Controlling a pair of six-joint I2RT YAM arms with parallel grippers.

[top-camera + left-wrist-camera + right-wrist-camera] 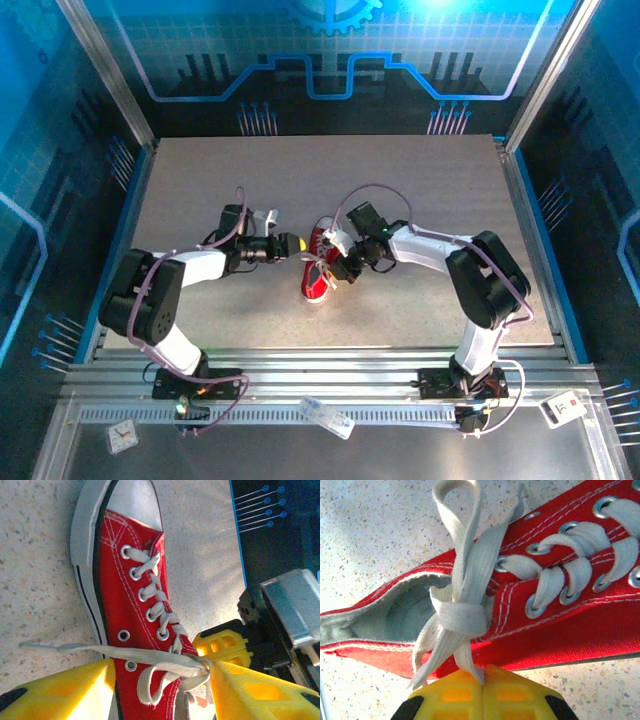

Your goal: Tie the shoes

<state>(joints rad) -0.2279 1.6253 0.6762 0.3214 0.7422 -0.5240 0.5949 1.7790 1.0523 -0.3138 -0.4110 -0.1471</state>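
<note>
Shoe (318,285), a small red canvas low-top with a white sole, sits near the middle of the speckled grey table (420,180), between the 2 grippers. In the top view the left gripper (295,243) reaches in from the left and stops just beside the shoe. The right gripper (337,265) comes in from the right and is over the shoe; whether either touches the canvas I cannot tell from there.

From the left wrist, the shoe runs up the view with its white toe cap (134,500) at the top and the ankle opening at the bottom. The left gripper is spread wide, its 2 yellow fingers (65,692) standing on either side of the heel end with nothing pinched between them. 1 flat strand of the white laces (90,650) lies across the shoe and trails onto the table at the left. It runs in to a knot (200,667), where a yellow finger of the right gripper sits just beside it.

From the right wrist, the right gripper is closed, with the lace ends pinched between its yellow fingers. Just above them the laces are cinched in the knot over the ankle opening, and a loop (455,510) stands up from it. Beyond the knot the laces cross through metal eyelets (535,610) toward the right.
</note>
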